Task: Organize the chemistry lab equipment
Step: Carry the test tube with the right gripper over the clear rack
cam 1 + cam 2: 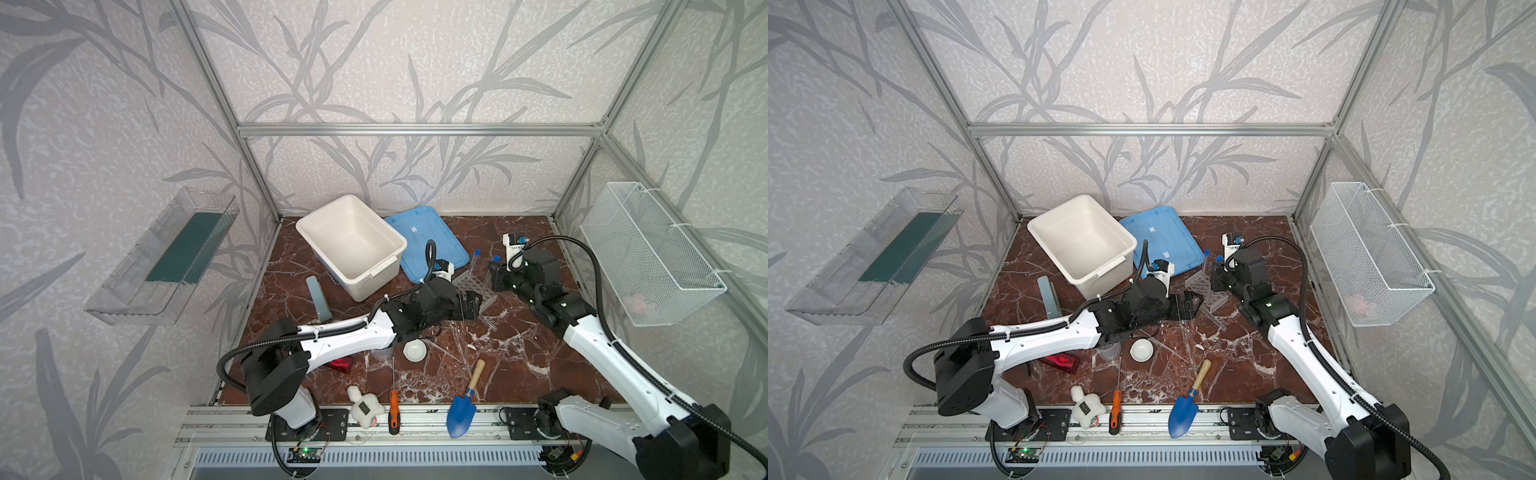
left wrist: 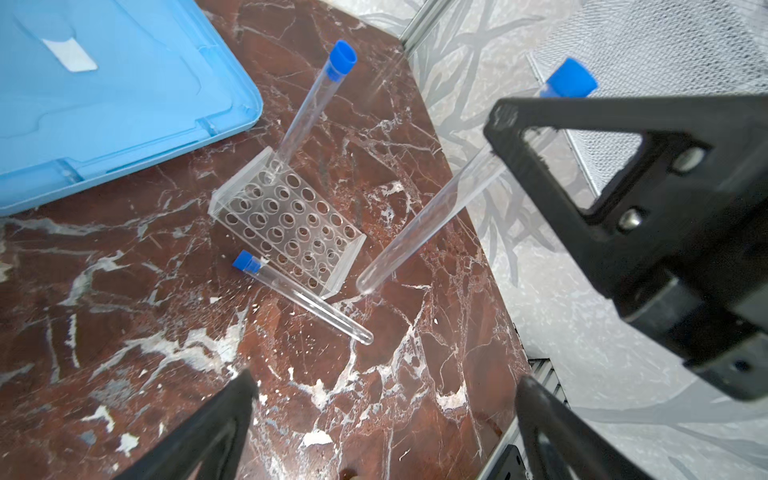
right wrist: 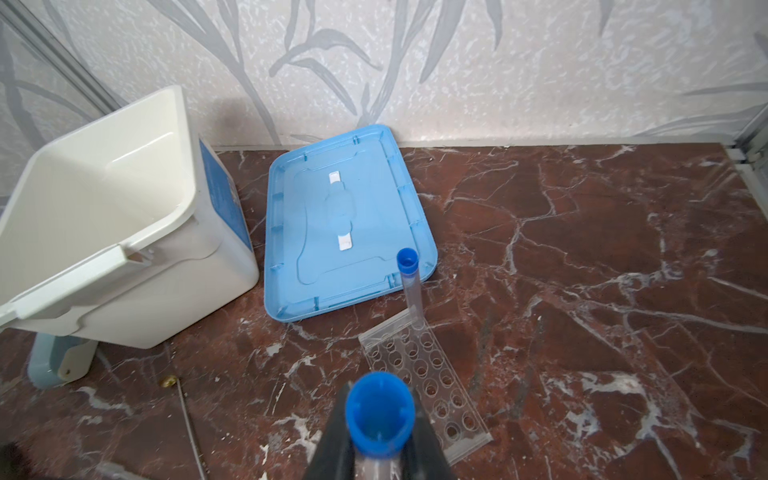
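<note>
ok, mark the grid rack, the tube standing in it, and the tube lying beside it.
grid rack (image 2: 290,222): left wrist view, middle of the holed top plate.
standing tube (image 2: 308,114): left wrist view, mid shaft.
lying tube (image 2: 305,300): left wrist view, mid shaft.

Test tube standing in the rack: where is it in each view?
Both top views: test tube right of centre, beside the blue lid's corner.
Left wrist: tube in the rack corner nearest the lid.
Right wrist: tube at the rack's end beside the lid.
Shared landmark: blue lid.
</note>
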Controlling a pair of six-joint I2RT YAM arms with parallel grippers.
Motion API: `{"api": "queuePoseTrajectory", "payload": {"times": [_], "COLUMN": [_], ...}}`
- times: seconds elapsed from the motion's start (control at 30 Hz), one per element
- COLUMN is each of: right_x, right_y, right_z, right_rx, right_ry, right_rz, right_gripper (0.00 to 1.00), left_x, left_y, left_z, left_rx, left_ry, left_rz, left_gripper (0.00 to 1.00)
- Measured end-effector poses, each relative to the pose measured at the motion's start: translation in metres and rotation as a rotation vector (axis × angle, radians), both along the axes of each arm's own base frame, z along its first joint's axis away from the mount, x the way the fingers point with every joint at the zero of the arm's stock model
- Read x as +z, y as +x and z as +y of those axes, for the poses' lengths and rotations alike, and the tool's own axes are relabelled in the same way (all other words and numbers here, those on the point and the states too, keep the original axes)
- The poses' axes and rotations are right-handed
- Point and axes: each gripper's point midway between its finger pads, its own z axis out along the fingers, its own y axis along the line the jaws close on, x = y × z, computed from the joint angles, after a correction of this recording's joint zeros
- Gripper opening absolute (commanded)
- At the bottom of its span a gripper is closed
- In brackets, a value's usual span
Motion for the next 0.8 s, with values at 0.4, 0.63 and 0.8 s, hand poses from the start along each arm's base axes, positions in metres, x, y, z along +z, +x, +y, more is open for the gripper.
{"api": "queuePoseTrajectory", "payload": {"times": [0.4,0.63,0.8], "right_x": [-0.028,-0.053,-0.059], "right_y": [0.052,0.067,0.075], "right_z": [-0.019,-0.01,-0.007], "right_rx": [-0.103,-0.068,-0.057], "right_ry": [-0.056,-0.082,-0.09], "right_rz": [-0.058,-0.038,-0.051], "right_gripper": [0.17,0.17,0.17], "left_x": [-0.061,-0.072,-0.08], "left_y": [0.022,0.034,0.036], "left_z": [0.003,-0.003,-0.013], "left_rx": [0.023,0.009,-0.027], "left_ry": [0.121,0.14,0.131], "left_rz": [0.098,0.103,0.086], "left_gripper": [0.99,0.99,0.99]}}
